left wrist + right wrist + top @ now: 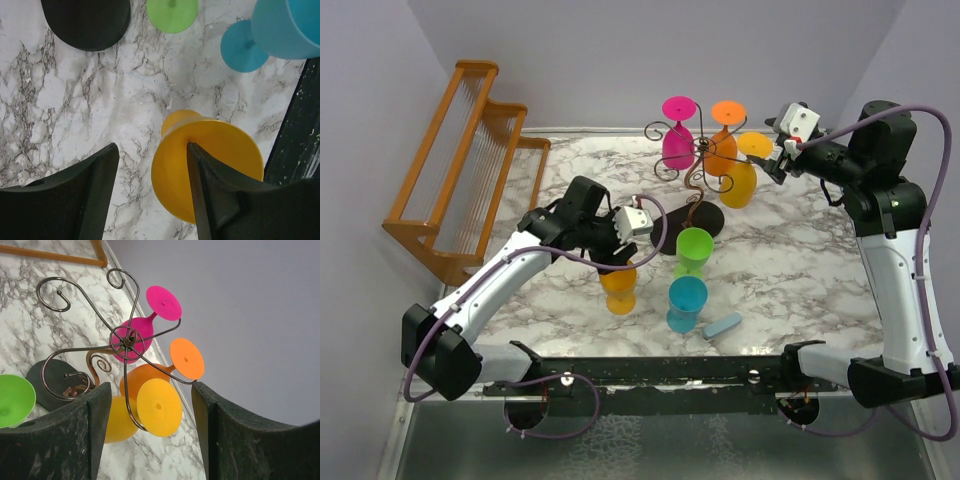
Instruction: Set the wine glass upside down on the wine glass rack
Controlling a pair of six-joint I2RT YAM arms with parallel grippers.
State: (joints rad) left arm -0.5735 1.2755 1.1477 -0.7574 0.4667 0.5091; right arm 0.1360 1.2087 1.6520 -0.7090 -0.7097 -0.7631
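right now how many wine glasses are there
6: pink, orange and yellow hang on the rack; green, blue and amber sit on the table. None seems hidden.

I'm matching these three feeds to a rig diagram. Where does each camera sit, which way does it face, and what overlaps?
Top external: above and behind the arm bases, looking down across the marble table; left arm and right arm show.
Left wrist: on the left arm, facing down at the amber glass; left fingers frame it.
Right wrist: on the right arm, facing sideways at the wire rack; right fingers show.
Shared: both wrist views catch the rack's black base and the green glass.
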